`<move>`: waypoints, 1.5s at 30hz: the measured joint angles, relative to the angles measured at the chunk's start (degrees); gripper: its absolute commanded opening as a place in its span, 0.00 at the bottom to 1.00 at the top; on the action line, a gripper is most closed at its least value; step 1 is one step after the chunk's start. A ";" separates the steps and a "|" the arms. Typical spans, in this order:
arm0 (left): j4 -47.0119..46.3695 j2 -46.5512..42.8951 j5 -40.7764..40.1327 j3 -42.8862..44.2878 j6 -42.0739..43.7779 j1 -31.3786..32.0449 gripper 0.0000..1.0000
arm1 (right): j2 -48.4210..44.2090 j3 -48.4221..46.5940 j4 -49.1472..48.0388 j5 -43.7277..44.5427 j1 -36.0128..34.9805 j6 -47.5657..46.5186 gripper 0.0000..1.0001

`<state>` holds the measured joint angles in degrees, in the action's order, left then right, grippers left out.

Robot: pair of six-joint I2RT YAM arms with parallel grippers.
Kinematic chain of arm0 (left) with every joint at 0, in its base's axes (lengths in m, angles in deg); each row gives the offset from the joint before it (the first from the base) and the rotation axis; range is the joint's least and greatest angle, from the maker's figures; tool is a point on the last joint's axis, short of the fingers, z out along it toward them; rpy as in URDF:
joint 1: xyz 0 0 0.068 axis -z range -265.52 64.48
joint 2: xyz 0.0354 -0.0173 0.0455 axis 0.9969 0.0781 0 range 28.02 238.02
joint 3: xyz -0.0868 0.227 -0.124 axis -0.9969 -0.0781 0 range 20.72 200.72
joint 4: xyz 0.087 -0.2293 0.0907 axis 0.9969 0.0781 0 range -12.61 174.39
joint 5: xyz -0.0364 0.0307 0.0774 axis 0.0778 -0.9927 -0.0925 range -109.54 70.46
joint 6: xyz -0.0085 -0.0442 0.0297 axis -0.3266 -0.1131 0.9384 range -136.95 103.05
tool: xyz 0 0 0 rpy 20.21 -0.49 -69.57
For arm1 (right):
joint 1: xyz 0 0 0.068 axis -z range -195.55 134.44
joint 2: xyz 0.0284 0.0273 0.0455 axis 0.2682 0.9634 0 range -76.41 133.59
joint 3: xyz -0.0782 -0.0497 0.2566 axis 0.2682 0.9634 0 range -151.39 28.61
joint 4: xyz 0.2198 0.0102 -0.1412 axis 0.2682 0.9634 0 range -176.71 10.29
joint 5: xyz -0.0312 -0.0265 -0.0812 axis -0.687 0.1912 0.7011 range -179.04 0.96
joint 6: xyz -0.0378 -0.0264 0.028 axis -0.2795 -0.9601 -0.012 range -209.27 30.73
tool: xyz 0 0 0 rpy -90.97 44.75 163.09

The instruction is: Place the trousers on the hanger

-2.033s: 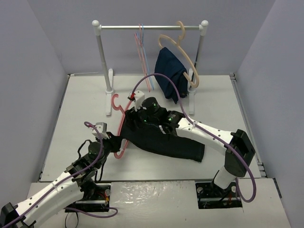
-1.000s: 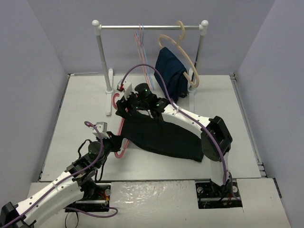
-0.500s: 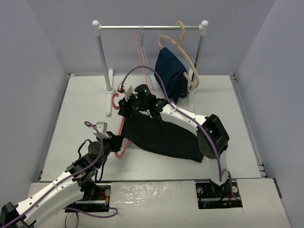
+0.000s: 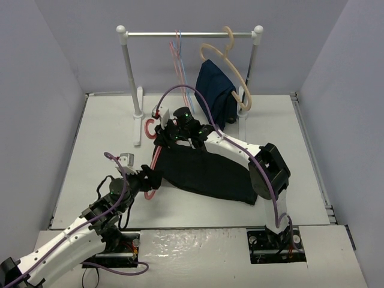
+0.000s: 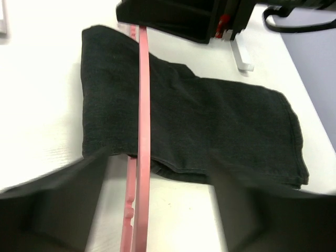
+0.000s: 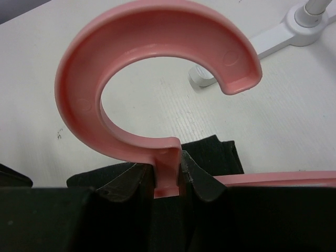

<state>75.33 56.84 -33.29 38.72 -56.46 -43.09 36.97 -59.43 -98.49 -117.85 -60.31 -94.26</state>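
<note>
The black trousers (image 4: pixel 210 174) lie folded on the table. The pink hanger (image 4: pixel 153 162) is held above the table at their left edge, hook (image 4: pixel 147 127) toward the rail. In the left wrist view one pink bar (image 5: pixel 143 105) runs over the trousers (image 5: pixel 210 126) and a second bar slips under their near hem. My left gripper (image 5: pixel 152 210) is open, its blurred fingers (image 5: pixel 52 205) standing wide on either side of the bars. My right gripper (image 6: pixel 169 176) is shut on the hanger's neck just below the hook (image 6: pixel 152 79), above the trousers (image 6: pixel 215 155).
A white clothes rail (image 4: pixel 189 35) stands at the back, its feet (image 4: pixel 138 114) close to the hanger's hook. On it hang thin blue and pink hangers (image 4: pixel 178 66) and a tan hanger (image 4: pixel 231 60) carrying a navy garment (image 4: pixel 216 93). Grey walls close in both sides.
My right gripper has closed on the hanger's neck. My left gripper has opened and let go of the hanger's lower end.
</note>
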 measured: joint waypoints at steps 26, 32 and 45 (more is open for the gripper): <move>10.88 17.34 26.68 13.89 -6.28 -31.59 0.88 | -0.65 2.32 -1.47 -9.81 3.54 0.31 0.00; 2.73 28.27 36.53 14.63 -7.94 -35.02 0.85 | -0.97 2.67 -1.70 -10.68 3.54 0.37 0.00; -10.09 44.57 48.13 14.91 -12.13 -35.08 0.81 | -1.51 2.87 -1.80 -11.06 3.57 0.47 0.00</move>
<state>65.24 101.41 14.84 53.62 -68.59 -78.17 35.46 -56.55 -100.29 -128.91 -56.74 -93.79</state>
